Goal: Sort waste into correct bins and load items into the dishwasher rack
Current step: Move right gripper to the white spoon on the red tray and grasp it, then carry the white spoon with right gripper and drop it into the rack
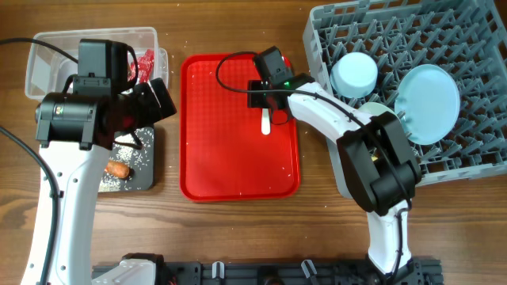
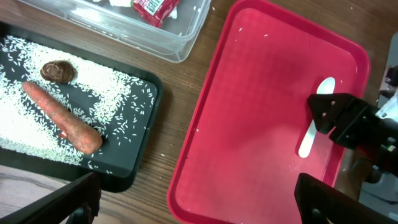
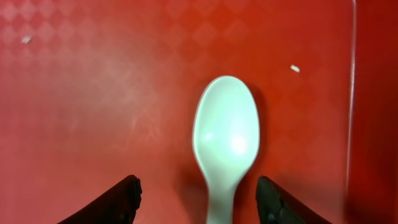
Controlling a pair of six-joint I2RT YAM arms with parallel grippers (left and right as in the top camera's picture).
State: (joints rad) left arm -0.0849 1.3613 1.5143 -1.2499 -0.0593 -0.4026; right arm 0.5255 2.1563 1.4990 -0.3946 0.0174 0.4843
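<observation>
The white spoon (image 3: 226, 137) lies on the flat red tray (image 1: 238, 127), bowl end away from my right gripper (image 3: 198, 200). That gripper is low over the spoon, open, with a finger either side of the handle and a gap on both sides. My left gripper (image 2: 199, 202) is open and holds nothing, hovering over the strip of table between the black tray (image 2: 134, 168) and the red tray. In the black tray lie the carrot (image 2: 62, 118), a brown lump (image 2: 58, 71) and rice (image 2: 25, 56). The clear tub (image 2: 168, 43) holds the red wrapper (image 2: 155, 7).
The grey dishwasher rack (image 1: 475, 47) fills the right side, holding the pale-blue plate (image 1: 428, 103), the light-blue bowl (image 1: 354, 73) and a pale-green bowl (image 1: 379, 111) partly hidden by my right arm. A few rice grains dot the red tray.
</observation>
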